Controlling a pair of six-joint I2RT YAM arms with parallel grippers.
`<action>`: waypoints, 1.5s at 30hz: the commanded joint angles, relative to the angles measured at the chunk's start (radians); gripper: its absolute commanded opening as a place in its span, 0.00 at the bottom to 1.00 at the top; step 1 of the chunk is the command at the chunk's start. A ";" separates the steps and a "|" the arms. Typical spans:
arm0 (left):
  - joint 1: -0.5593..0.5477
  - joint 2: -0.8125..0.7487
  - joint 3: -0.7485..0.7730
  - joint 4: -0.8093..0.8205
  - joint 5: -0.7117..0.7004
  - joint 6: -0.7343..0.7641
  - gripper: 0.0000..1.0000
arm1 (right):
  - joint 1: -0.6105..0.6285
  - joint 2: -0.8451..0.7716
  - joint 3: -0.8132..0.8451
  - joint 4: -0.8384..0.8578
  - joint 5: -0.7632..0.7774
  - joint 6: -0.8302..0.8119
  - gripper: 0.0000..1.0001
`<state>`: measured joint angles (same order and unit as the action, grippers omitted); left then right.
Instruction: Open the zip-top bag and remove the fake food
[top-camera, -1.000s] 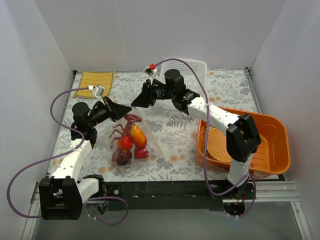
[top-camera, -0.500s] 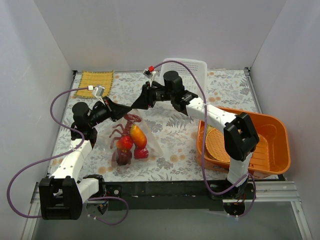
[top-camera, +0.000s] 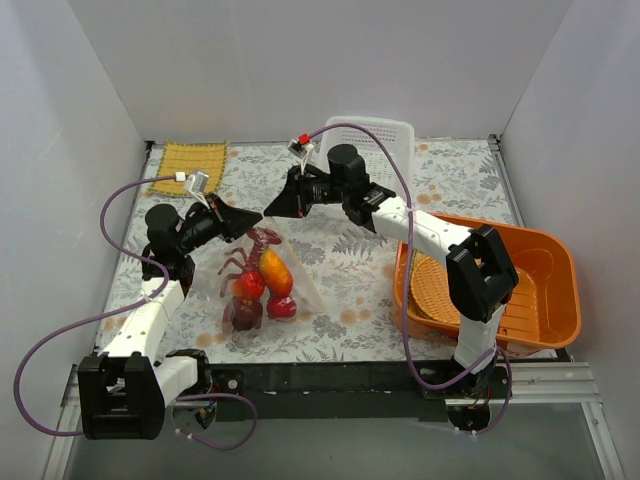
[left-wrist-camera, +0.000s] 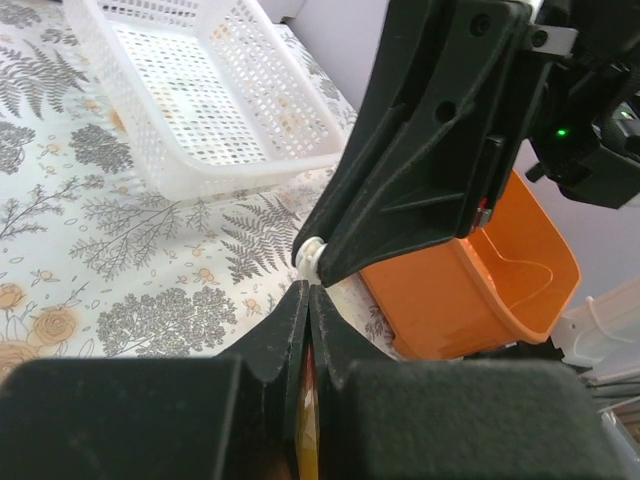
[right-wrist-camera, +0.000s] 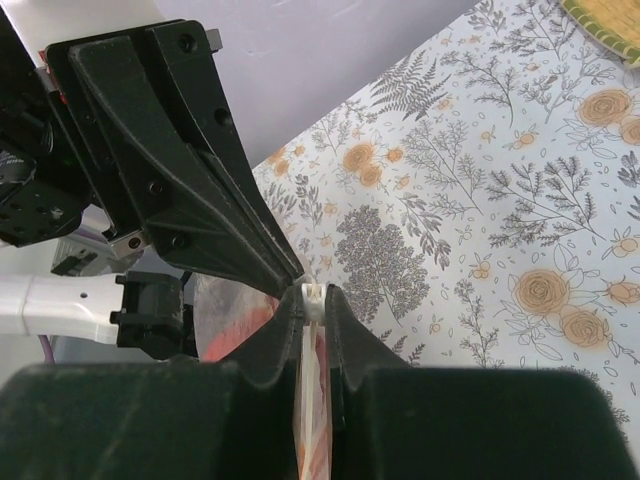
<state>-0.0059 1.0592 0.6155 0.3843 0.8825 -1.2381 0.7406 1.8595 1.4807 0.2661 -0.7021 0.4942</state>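
The clear zip-top bag (top-camera: 262, 285) hangs between my two grippers above the floral table. Inside it are the fake food pieces: a red lobster (top-camera: 262, 241), an orange-yellow mango (top-camera: 275, 272), a red round fruit (top-camera: 249, 286) and a dark red piece (top-camera: 243, 314). My left gripper (top-camera: 256, 219) is shut on the bag's top edge (left-wrist-camera: 307, 345). My right gripper (top-camera: 270, 211) is shut on the bag's white zipper slider (right-wrist-camera: 313, 296), tip to tip with the left gripper. The slider also shows in the left wrist view (left-wrist-camera: 312, 259).
A white perforated basket (top-camera: 372, 138) stands at the back, also in the left wrist view (left-wrist-camera: 200, 100). An orange tub (top-camera: 545, 300) sits at the right. A woven bamboo mat (top-camera: 188, 167) lies at the back left.
The right arm's wrist has barely moved. The left gripper stays shut at the bag's top, the right one has just closed there, and the bag and food hang much as before.
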 joint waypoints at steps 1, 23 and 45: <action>0.004 -0.019 0.010 -0.022 -0.143 0.003 0.00 | -0.001 -0.057 -0.017 0.004 0.024 -0.029 0.08; 0.004 -0.057 -0.023 0.024 -0.404 -0.083 0.00 | 0.059 -0.238 -0.229 -0.199 0.234 -0.209 0.04; 0.004 0.033 -0.019 0.208 -0.472 -0.221 0.00 | 0.066 -0.614 -0.393 -0.588 0.385 -0.292 0.02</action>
<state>-0.0170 1.0843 0.5953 0.4538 0.4614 -1.4342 0.8009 1.3144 1.1122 -0.1955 -0.3328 0.2276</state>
